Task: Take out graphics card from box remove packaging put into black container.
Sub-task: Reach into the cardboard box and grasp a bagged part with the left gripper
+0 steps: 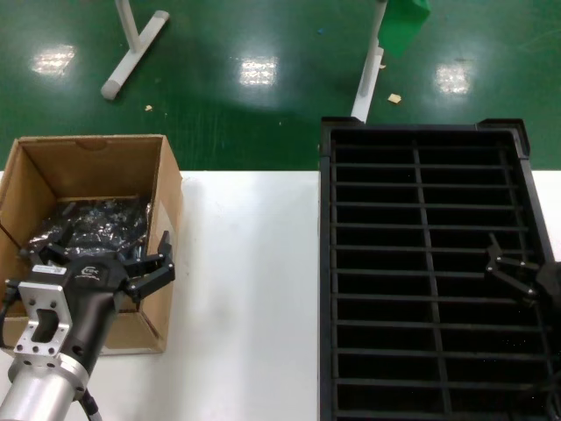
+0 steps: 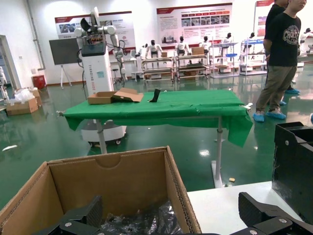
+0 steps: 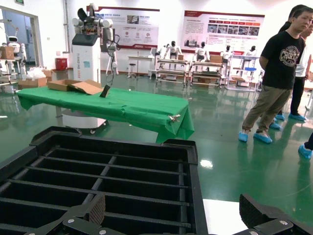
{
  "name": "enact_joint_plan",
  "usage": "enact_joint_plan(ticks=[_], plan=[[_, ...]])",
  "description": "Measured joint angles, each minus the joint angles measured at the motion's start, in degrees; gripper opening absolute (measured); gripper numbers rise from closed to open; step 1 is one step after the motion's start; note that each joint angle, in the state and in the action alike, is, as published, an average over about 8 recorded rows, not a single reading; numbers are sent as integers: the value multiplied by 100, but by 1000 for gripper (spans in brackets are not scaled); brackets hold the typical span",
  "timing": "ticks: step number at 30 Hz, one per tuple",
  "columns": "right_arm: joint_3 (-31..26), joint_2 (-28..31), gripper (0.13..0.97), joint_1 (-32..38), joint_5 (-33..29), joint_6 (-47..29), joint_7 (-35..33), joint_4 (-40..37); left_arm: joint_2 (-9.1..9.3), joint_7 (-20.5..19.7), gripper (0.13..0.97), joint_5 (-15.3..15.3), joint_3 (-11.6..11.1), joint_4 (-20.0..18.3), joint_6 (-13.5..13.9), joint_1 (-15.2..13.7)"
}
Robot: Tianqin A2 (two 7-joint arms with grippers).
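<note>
On the white tabletop [image 1: 250,289], the box [image 1: 166,197] holds the graphics card [image 1: 96,226] in its dark glossy packaging. The left tool [image 1: 98,256] hangs spread wide over it. The right tool [image 1: 517,272], released, hovers above the black container's [image 1: 421,132] bare slots.

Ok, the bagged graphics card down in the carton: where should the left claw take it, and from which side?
Probably from straight above: the cardboard box walls block every side. Grip whatever upper part of the crinkly bag is exposed; the card itself can't be made out. The left claw already hangs open over it.
</note>
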Motion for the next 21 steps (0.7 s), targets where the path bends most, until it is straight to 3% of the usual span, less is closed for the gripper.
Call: enact_joint_plan(ticks=[21], plan=[[0, 0, 966, 0, 0, 0, 0, 0, 0, 0, 966, 0, 0, 0, 0, 0]])
